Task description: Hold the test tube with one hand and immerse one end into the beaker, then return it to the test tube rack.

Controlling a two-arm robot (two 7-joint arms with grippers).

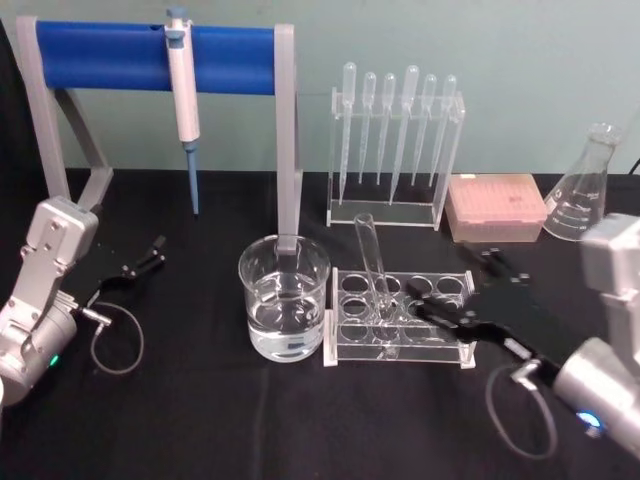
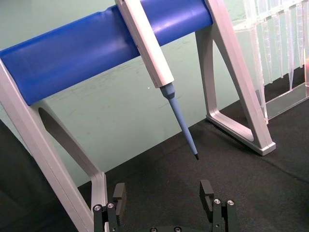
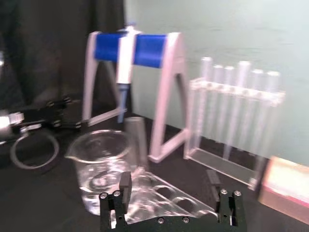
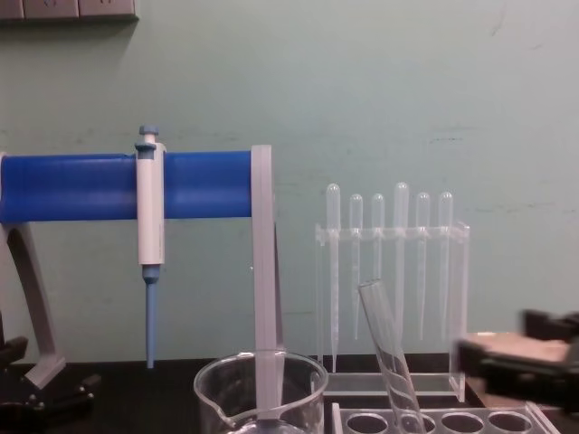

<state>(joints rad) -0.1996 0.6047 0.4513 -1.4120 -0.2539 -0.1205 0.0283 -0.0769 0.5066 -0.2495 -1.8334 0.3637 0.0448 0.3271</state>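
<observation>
Currently the test tube (image 1: 372, 262) leans in the clear tube rack (image 1: 400, 318) at the head view's lower centre, just right of the water-filled beaker (image 1: 284, 296). The right gripper (image 1: 440, 312), jaws open and holding nothing, sits at the rack's right side, so the step looks like the retreat after release. Next it should move away to the right, leaving the tube in the rack; the left gripper (image 2: 164, 199), open, idles at far left.

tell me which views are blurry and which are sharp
Right wrist view: soft all over, beaker and test tube smeared. Chest view: right end effector blurred, pipettor crisp. Left wrist view: sharp. Head view: mildly soft.
</observation>
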